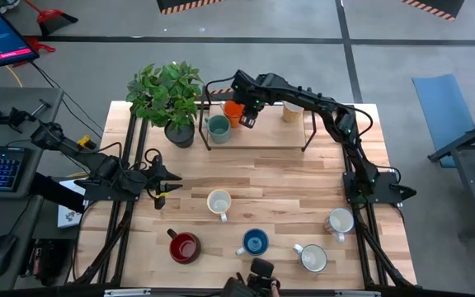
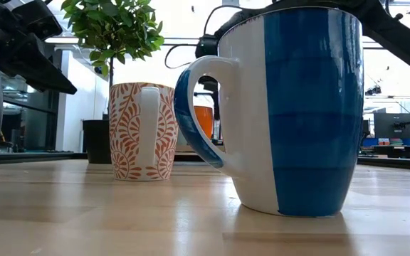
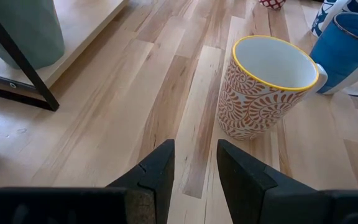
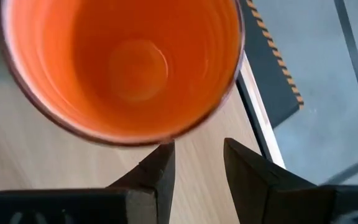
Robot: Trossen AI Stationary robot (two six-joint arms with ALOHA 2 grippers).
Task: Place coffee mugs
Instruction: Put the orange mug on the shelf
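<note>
Right gripper (image 1: 249, 120) empty beside glossy round orange mug (image 1: 233, 111), apparently apart.

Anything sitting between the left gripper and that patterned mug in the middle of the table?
No. In the left wrist view only bare wood tabletop separates the left gripper from the patterned mug; the high view shows the same.

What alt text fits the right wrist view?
A glossy orange ceramic mug seen from above fills the frame, empty inside, standing on a pale wooden shelf. The right gripper hangs just beside its rim, jaws open with nothing between them; grey floor lies beyond.
</note>
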